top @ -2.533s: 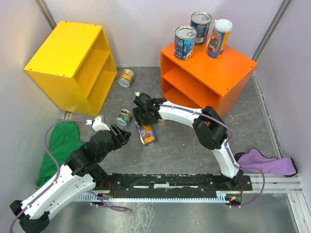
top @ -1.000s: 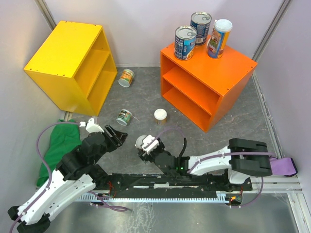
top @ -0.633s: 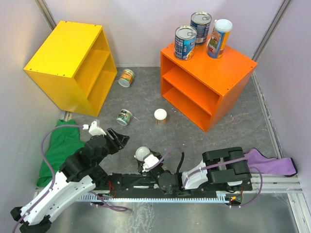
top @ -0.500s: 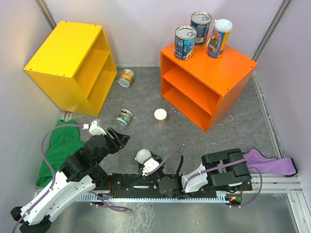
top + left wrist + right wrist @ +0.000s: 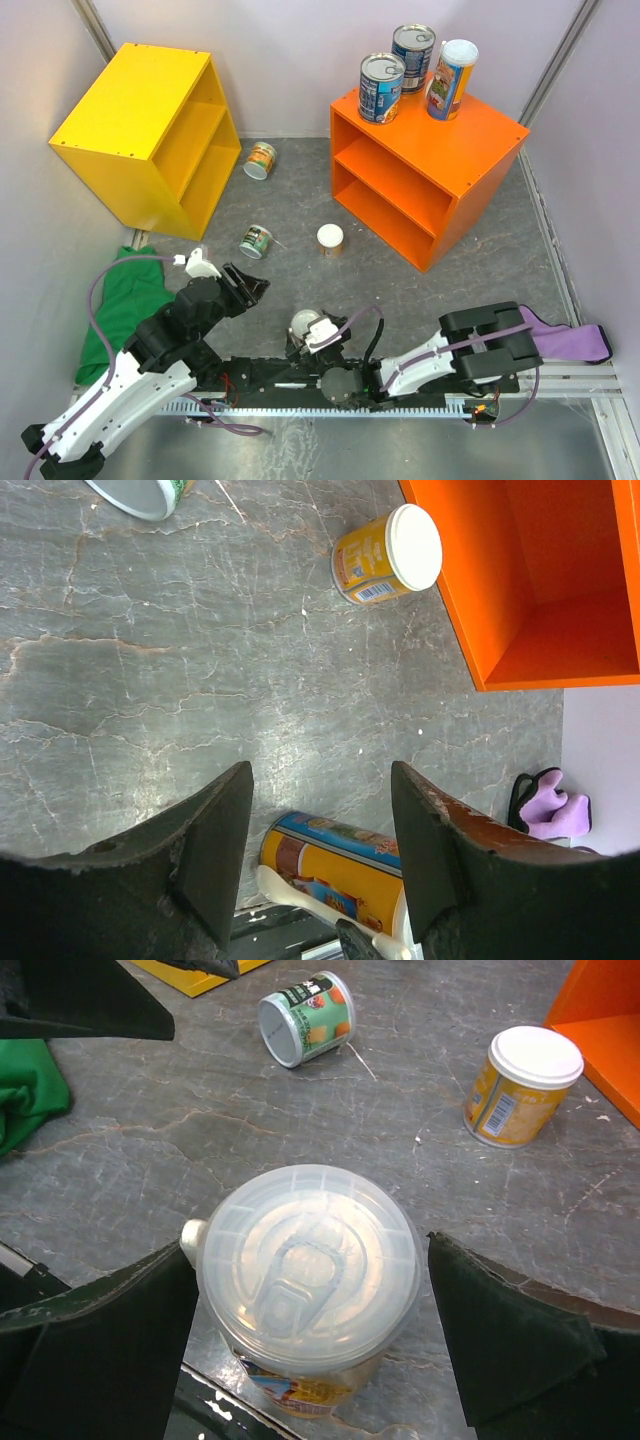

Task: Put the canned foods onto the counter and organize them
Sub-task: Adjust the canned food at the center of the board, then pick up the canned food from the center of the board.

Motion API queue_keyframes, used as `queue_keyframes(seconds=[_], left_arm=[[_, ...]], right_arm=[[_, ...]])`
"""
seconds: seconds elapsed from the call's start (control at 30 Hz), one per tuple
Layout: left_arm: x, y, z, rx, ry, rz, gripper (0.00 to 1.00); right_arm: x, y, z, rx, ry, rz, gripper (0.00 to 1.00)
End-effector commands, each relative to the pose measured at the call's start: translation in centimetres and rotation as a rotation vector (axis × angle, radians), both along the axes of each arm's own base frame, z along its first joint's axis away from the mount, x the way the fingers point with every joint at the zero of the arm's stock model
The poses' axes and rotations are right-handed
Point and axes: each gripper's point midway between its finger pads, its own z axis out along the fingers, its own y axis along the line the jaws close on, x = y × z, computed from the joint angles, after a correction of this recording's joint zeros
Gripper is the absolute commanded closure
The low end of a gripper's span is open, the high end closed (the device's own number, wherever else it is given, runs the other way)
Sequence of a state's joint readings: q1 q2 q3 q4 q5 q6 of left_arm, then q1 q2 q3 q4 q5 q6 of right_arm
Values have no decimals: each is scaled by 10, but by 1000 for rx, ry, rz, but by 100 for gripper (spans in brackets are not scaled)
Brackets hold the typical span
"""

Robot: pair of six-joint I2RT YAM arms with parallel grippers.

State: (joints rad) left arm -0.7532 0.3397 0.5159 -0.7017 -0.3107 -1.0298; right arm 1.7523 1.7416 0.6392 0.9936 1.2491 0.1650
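Observation:
A slim can [image 5: 305, 322] with a clear lid [image 5: 308, 1260] and a yellow label [image 5: 340, 865] stands upright on the floor by the arms' base rail. My right gripper [image 5: 312, 1260] is open around it, its jaws spread wide on either side of the lid. My left gripper [image 5: 320, 775] hovers open and empty to the can's left [image 5: 245, 283]. The orange counter [image 5: 430, 150] carries two blue tins [image 5: 381, 88] [image 5: 413, 55] and a slim white-lidded can [image 5: 451, 78]. On the floor, a yellow can [image 5: 330, 239] stands upright. A green can [image 5: 256, 241] and another can [image 5: 260, 160] lie on their sides.
A yellow cabinet [image 5: 150, 130] stands at the far left. A green cloth [image 5: 120, 300] lies by the left arm and a purple cloth [image 5: 560, 335] at the near right. The black base rail [image 5: 300, 375] runs along the near edge. Grey walls close in both sides.
The right arm drew back toward the base rail with the slim can, stood it there, and its jaws opened off it. The left arm has hardly moved.

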Motion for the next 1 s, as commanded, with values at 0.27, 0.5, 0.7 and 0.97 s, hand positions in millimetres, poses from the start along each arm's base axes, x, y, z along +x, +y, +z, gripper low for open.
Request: queue_keyframes(seconds=[0.27,0.5,0.7,0.97], left_arm=[[-7,-1,40,-23,-68,-55,36],[-18,5,47,-53,-93,-74,35],[-27,4,56,-82,-117,-115,35],[-30,-3,66,-104,-141,-161,35]], right_arm=[[-17,-10,69,-53,186,11,0],[-57,0,63,-182,377,201,0],[-68,-19,60,-266,420,249,0],[-59,-47,59,-314,425,270,0]])
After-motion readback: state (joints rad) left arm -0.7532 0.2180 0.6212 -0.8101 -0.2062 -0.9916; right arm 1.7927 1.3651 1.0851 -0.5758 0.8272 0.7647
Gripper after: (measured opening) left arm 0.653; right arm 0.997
